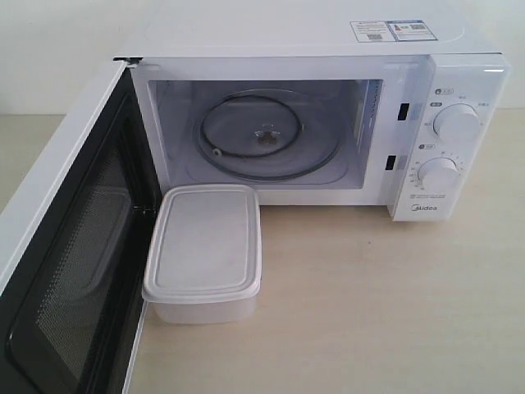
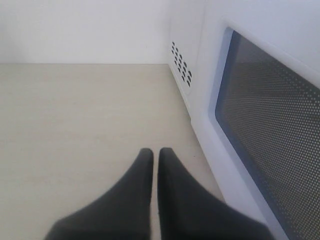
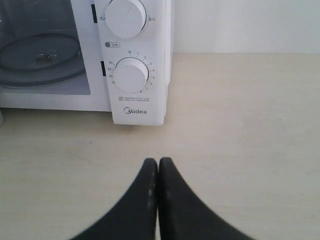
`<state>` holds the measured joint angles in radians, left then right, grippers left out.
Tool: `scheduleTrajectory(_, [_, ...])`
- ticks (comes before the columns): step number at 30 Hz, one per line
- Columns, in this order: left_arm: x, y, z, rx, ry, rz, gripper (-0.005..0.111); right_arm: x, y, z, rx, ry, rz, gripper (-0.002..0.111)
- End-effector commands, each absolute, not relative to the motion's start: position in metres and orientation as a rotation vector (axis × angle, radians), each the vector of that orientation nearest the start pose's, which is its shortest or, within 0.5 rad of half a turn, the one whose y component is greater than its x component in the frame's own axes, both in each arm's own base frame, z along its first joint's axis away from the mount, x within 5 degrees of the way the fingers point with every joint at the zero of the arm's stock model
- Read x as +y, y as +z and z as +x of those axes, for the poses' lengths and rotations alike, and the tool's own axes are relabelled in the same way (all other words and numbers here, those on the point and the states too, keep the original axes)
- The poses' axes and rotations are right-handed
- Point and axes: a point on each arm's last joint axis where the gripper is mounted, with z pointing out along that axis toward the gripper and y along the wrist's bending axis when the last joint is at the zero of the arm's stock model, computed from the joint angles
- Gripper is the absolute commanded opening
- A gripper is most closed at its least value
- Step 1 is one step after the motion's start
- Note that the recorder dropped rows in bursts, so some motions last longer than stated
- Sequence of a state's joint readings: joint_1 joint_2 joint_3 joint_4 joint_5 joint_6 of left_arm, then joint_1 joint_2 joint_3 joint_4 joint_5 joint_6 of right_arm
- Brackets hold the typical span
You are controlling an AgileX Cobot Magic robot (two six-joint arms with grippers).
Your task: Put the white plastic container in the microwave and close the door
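While standing with the door (image 1: 70, 246) swung wide to the left, baring the microwave (image 1: 328, 33) cavity and glass turntable (image 1: 267, 135) for loading, showing the white plastic container (image 1: 205, 246) sitting lidded on the table (image 1: 385, 295), just in front of the opening's left end and just beside the door's inner face, not yet inside and seemingly staged for a short lift inward. Also showing the left gripper (image 2: 155, 152) hanging outside the door by its mesh window, fingers drawn almost together on nothing, and the right gripper (image 3: 158, 161) hanging low over the table before the dials, fingers pressed closed and empty.
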<state>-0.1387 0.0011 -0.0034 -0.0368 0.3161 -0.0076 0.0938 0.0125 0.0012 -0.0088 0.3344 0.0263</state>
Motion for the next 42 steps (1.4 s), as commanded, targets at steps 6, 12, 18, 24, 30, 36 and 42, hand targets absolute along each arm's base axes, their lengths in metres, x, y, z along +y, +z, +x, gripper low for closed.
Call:
scheduleTrajectory(6, [-0.008,0.185,0.054,1.798,-0.133,0.093,0.004,0.006,0.184,0.054,1.812,0.121,-0.021,0.0])
scheduleTrajectory(12, [-0.008,0.185,0.054,1.798,-0.133,0.093,0.004,0.005,0.264,0.04,1.57,0.214,0.05,0.0])
scheduleTrajectory(18, [-0.008,0.185,0.054,1.798,-0.133,0.093,0.004,0.001,0.341,0.01,1.187,0.35,0.122,0.0])
scheduleTrajectory(24, [-0.008,0.185,0.054,1.798,-0.133,0.093,0.004,0.0,0.356,0.001,1.072,0.358,0.114,0.0])
scheduleTrajectory(30, [-0.008,0.185,0.054,1.798,-0.133,0.093,0.004,-0.002,0.374,-0.01,0.831,0.389,0.108,0.0])
scheduleTrajectory(36, [-0.008,0.185,0.054,1.798,-0.133,0.093,0.004,0.0,0.384,0.016,0.841,0.382,0.111,0.0])
scheduleTrajectory(42, [-0.008,0.185,0.054,1.798,-0.133,0.093,0.004,0.007,0.394,0.08,1.196,0.401,0.17,0.0])
